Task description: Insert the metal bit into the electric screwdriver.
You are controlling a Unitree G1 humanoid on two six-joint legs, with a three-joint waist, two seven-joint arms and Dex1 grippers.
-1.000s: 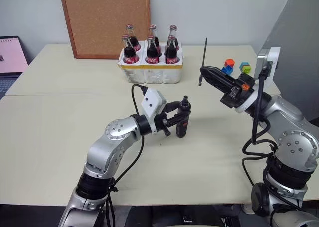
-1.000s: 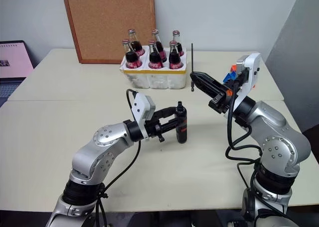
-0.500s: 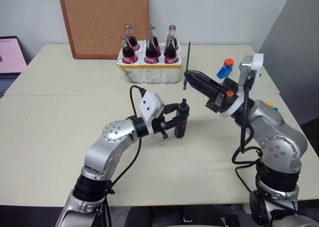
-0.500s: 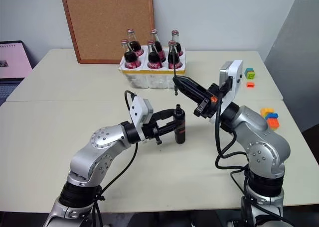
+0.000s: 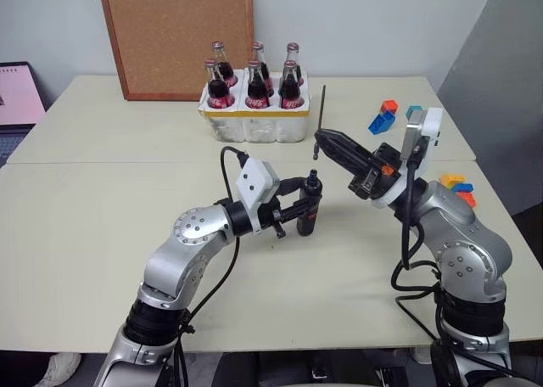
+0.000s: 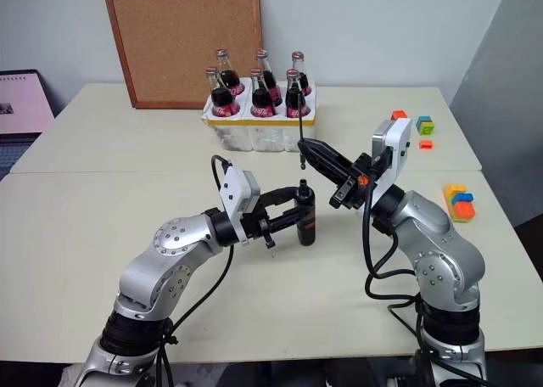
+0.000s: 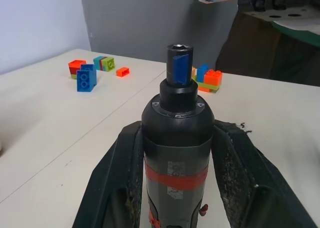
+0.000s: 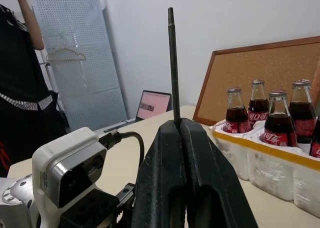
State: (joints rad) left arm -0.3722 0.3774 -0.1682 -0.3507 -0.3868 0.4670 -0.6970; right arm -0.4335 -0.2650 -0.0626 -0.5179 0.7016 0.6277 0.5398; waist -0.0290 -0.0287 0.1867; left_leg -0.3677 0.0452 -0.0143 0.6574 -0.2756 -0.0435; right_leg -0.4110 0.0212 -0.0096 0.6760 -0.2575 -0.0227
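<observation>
The electric screwdriver (image 5: 309, 212), black with a dark red band, stands upright just above the table, its blue-taped socket (image 7: 179, 64) pointing up. My left gripper (image 5: 302, 210) is shut on its body, one finger (image 7: 118, 181) on each side. The metal bit (image 5: 320, 122), a thin dark rod, stands nearly upright, pinched near its lower end by my right gripper (image 5: 322, 137), which is shut on it. The bit's lower tip hangs above the screwdriver's socket and slightly to the right, apart from it. The bit (image 8: 172, 63) rises from the closed fingertips in the right wrist view.
A white crate of cola bottles (image 5: 254, 107) stands behind the grippers, with a cork board (image 5: 176, 36) leaning on the wall. Coloured bricks (image 5: 383, 115) lie at the right, more (image 5: 456, 186) near the right edge. A laptop (image 5: 19, 94) sits far left. A person (image 8: 22, 78) stands off to the side.
My right gripper has carried the bit leftward and down, from near the bricks to just above the screwdriver. The left gripper and screwdriver have stayed in place.
</observation>
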